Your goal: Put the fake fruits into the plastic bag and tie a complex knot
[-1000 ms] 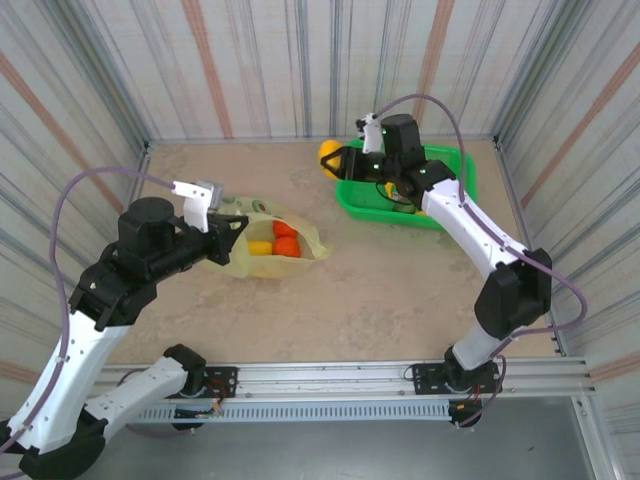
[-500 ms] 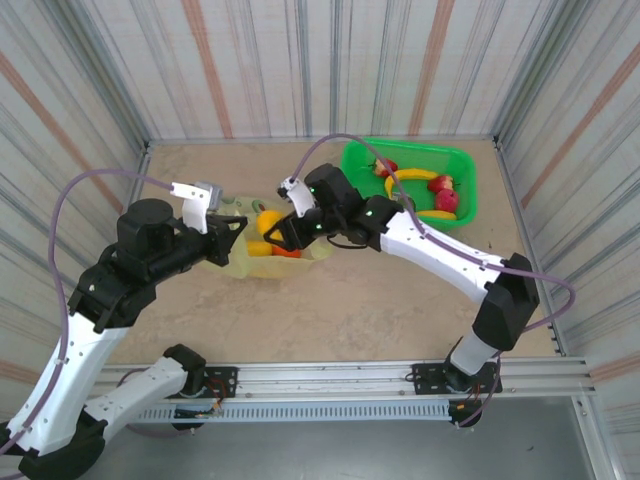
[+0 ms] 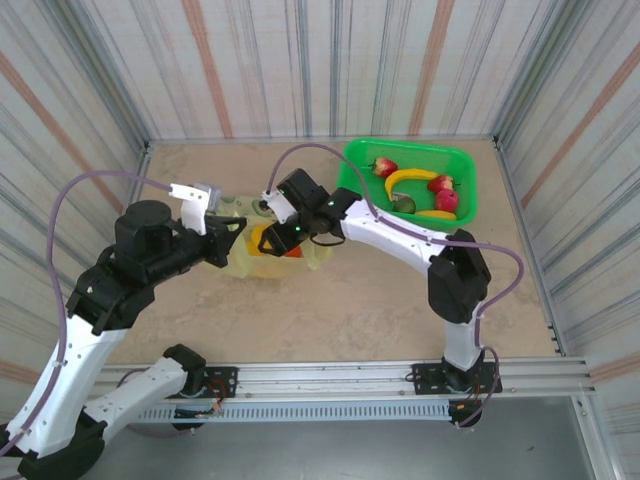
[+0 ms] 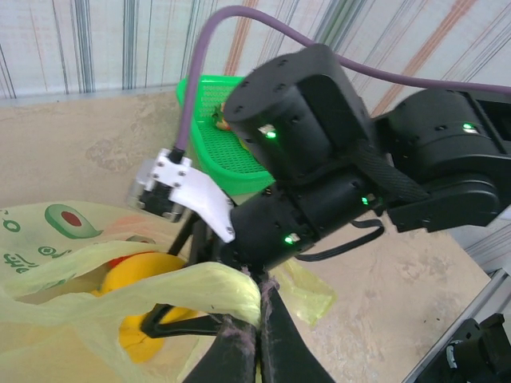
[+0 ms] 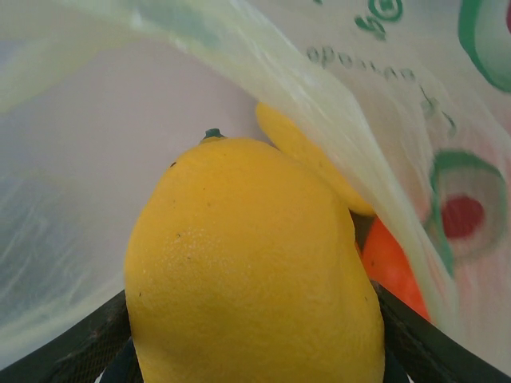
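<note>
Bag-holding duty sits with the left tool [image 4: 257,339] at the bag's left side: it's clenched tight on a bunched strip of the plastic bag [image 4: 56,239], right at the rim, lifting that edge so the mouth gapes. The bag itself lies on the bench [image 3: 330,310] left of centre, and its opening faces right, toward the other arm, which is the bit that matters. The right tool [image 3: 272,238] is poked straight into that mouth, fingers spread around a fat yellow-orange fruit [image 5: 251,271] and gripping it by the sides. From its wrist view the fruit is under the raised plastic, with another yellow piece [image 5: 307,155] and an orange-red one [image 5: 391,263] lying just past it, deeper in. So I'd say the drop is basically lined up: the fruit only has to be let go where it is, then the arm backs out the same way, rightward, without snagging the rim the left side is pinching. Further back on the right, the green basket [image 3: 462,205] has a banana [image 3: 410,178], a strawberry [image 3: 384,167] and an apple [image 3: 447,199] waiting, so there's plenty of loading before any knot.
</note>
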Available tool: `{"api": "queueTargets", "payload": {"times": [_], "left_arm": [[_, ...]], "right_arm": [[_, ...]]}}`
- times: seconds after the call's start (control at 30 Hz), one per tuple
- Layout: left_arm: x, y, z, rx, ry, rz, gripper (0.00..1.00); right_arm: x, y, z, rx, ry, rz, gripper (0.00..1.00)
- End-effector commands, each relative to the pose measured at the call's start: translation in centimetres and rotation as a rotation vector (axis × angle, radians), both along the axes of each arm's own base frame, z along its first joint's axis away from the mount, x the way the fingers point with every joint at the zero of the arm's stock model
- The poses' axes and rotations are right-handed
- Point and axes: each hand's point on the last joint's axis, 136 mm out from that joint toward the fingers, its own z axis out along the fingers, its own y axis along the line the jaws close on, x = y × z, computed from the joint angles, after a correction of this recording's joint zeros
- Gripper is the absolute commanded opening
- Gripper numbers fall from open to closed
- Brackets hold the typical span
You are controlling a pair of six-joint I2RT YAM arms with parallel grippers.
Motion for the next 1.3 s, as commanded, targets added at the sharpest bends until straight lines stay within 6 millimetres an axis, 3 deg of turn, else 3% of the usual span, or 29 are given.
{"api": "queueTargets", "payload": {"times": [0.0,0.13,0.23,0.27,0.43,0.63,0.77,0.93,1.27], "left_arm": [[0.2,0.1,0.4,0.007,-0.023,-0.004,0.00],[0.4,0.2,0.3,0.015,-0.024,0.006,0.00],[0.5,0.2,0.0,0.018,-0.022,0.008,0.00],[0.5,0.2,0.0,0.023,-0.023,0.010,0.00],[0.7,0.3,-0.2,0.031,-0.020,0.019,0.00],[0.8,0.6,-0.4,0.038,-0.023,0.028,0.00],[0.8,0.5,-0.6,0.036,-0.017,0.025,0.00],[0.8,0.5,-0.6,0.036,-0.017,0.026,0.00],[0.8,0.9,-0.7,0.047,-0.016,0.044,0.00]], "right_arm": [[-1.3,2.3,0.0,0.037,0.046,0.114,0.52],[-1.3,4.4,0.0,0.060,0.028,0.132,0.54],[0.5,4.9,-1.2,0.023,-0.009,0.036,0.53],[1.6,5.2,-0.5,0.032,-0.031,-0.007,0.56],[3.4,5.1,-1.0,0.020,-0.069,-0.128,0.79],[2.7,4.4,-0.3,0.050,-0.079,-0.121,0.80],[2.3,3.7,-0.1,0.073,-0.063,-0.110,0.77],[1.5,3.1,1.5,0.138,-0.059,-0.089,0.69],[1.0,0.5,5.5,0.256,-0.085,-0.093,0.44]]}}
